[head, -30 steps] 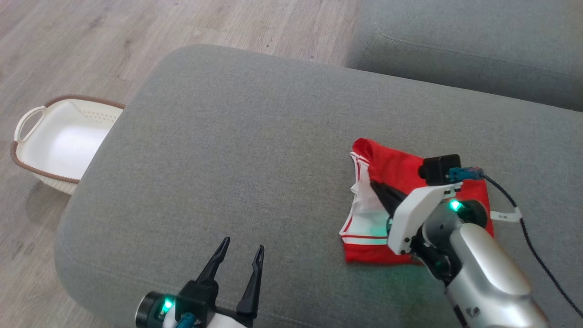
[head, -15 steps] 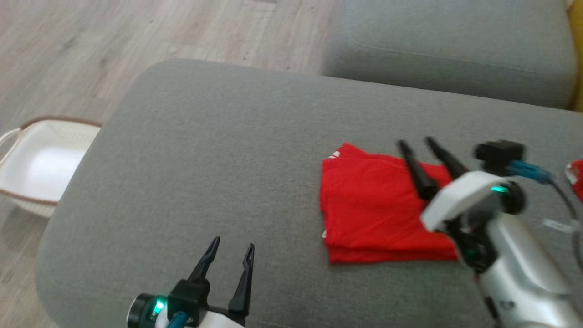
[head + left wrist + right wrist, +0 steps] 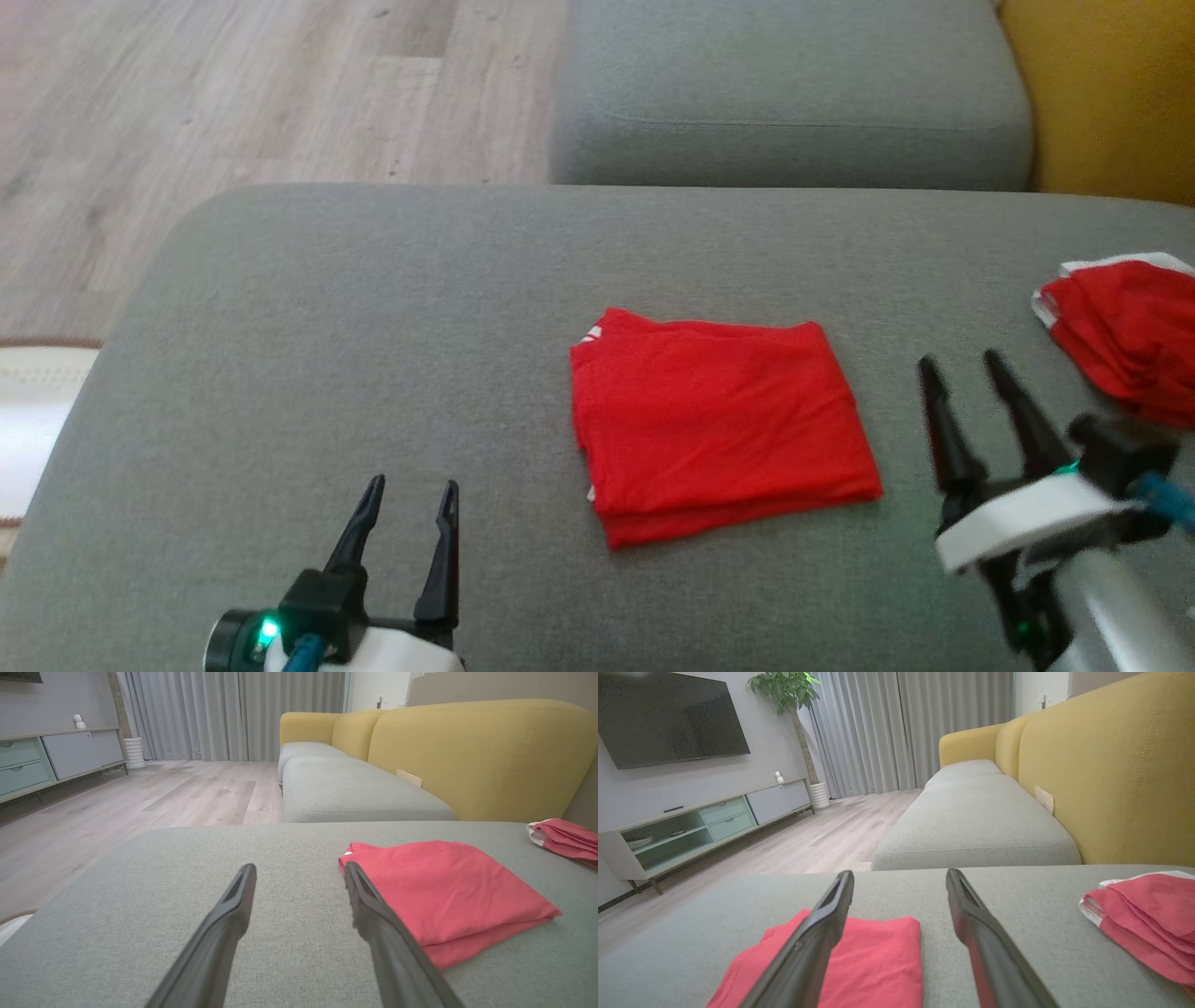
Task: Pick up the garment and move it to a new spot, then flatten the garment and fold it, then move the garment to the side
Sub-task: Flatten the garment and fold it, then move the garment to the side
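I see the folded red garment point(image 3: 719, 425) lying mid grey cushion point(image 3: 373, 327), long axis nine-to-three. My right pincer point(image 3: 958, 362), jaws apart and empty, is nearer, with the garment at its nine o'clock. My left pincer point(image 3: 412, 483), also apart, has it at two.

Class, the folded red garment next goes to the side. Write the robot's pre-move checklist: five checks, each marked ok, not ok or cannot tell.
1. The folded garment lies flat as a neat rectangle on the grey cushion: ok.
2. The right gripper is open, beside the cloth and not on it: ok.
3. The left gripper is open, holding nothing: ok.
4. Bare cushion shows between it and the second red garment on the right: ok.
5. Lower layers line up underneath: cannot tell.
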Controlling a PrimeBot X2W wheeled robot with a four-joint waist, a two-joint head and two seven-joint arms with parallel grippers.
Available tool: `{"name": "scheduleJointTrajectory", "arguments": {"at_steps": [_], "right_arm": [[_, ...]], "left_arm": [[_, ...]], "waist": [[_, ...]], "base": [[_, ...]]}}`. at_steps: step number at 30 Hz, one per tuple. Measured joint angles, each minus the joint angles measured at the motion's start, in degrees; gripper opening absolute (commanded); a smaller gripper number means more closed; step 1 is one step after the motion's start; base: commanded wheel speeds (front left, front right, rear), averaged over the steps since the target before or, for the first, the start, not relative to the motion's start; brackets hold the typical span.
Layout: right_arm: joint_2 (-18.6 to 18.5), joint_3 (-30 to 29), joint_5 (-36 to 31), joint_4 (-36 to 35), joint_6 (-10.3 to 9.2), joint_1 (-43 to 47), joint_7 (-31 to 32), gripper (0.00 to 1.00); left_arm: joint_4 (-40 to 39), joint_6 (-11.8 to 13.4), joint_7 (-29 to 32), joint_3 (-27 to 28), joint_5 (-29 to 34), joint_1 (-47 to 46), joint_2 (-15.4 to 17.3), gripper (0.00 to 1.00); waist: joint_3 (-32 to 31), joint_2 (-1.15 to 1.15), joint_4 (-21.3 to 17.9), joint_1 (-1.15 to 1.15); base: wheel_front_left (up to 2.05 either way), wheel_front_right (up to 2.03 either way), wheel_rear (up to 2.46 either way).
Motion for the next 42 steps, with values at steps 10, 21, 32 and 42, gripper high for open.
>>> {"name": "scheduleJointTrajectory", "arguments": {"at_steps": [10, 21, 32, 42], "right_arm": [[4.1, -1.4, -5.6, -3.6, 0.0, 8.6, -2.5, 1.0], [6.3, -3.9, -7.7, -7.3, 0.0, 16.8, -2.5, 1.0], [6.5, -4.0, -8.1, -7.5, 0.0, 17.0, -2.5, 1.0], [6.5, -4.1, -8.1, -7.6, 0.0, 18.1, -2.5, 1.0]], "left_arm": [[-1.1, 0.3, 0.0, 2.5, -0.4, 3.0, -0.1, 1.0], [-1.4, -0.3, 0.0, 5.1, -0.2, 8.0, -0.1, 1.0], [-1.3, -0.9, 0.0, 5.7, 0.9, 8.9, -0.4, 1.0], [-1.0, -1.4, 0.0, 5.8, 1.3, 8.9, -0.8, 1.0]], "waist": [[-2.1, 0.0, -3.0, 0.0], [-4.6, 0.0, -3.9, 0.0], [-4.9, 0.0, -3.5, 0.0], [-5.1, 0.0, -3.3, 0.0]], "base": [[0.0, 0.0, 0.0], [0.0, 0.0, 0.0], [0.0, 0.0, 0.0], [0.0, 0.0, 0.0]]}}
